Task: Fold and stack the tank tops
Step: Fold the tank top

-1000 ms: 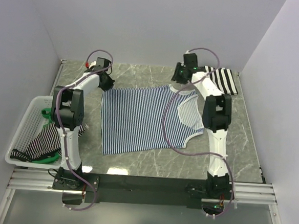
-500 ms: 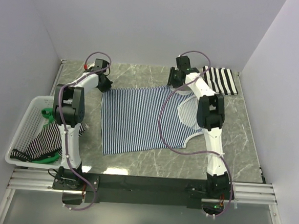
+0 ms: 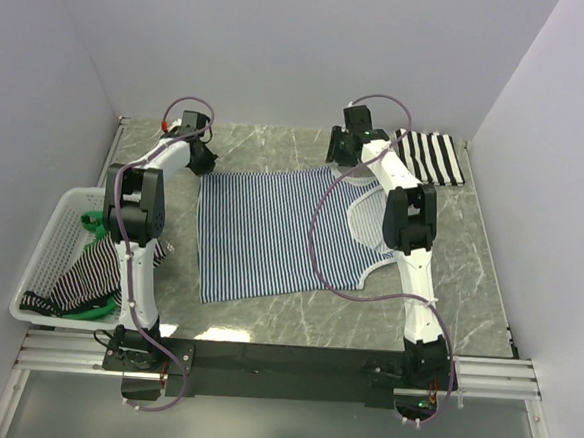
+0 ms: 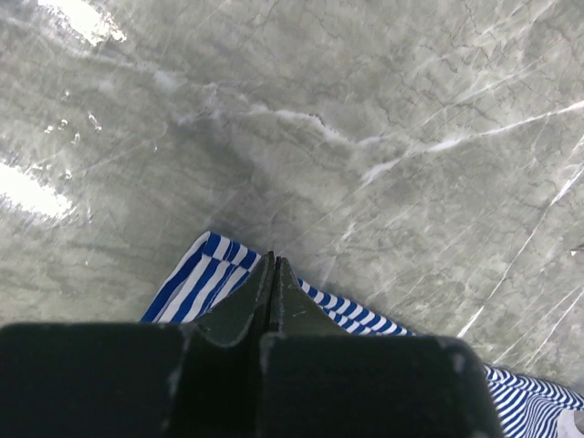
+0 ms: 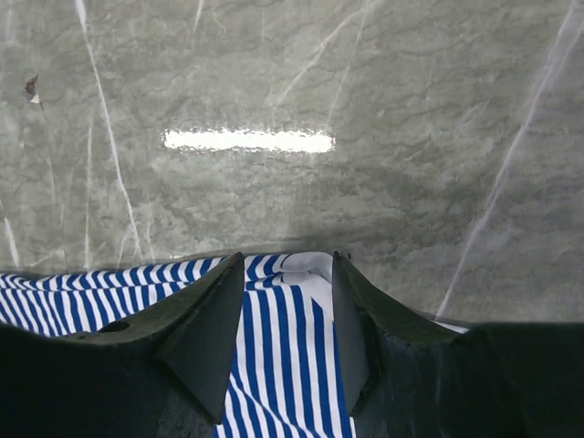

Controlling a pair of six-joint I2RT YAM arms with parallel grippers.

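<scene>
**Grey marble tabletop, both grippers at the shirt's far edge**

On the tabletop (image 3: 295,314), the navy-and-white tank top (image 3: 271,233) lies spread flat in the middle. The left gripper (image 4: 274,260) is pressed fully closed, pinching its far-left corner. The right gripper (image 5: 287,265) stands partly open, fingers straddling the far-right shoulder edge. A black-and-white tank top (image 3: 432,157) lies in the far-right corner.

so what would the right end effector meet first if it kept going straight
The right end effector would probably meet the white-trimmed edge of the navy-striped tank top, lying between its open fingers, with the marble table right beneath; depth is unclear.
</scene>
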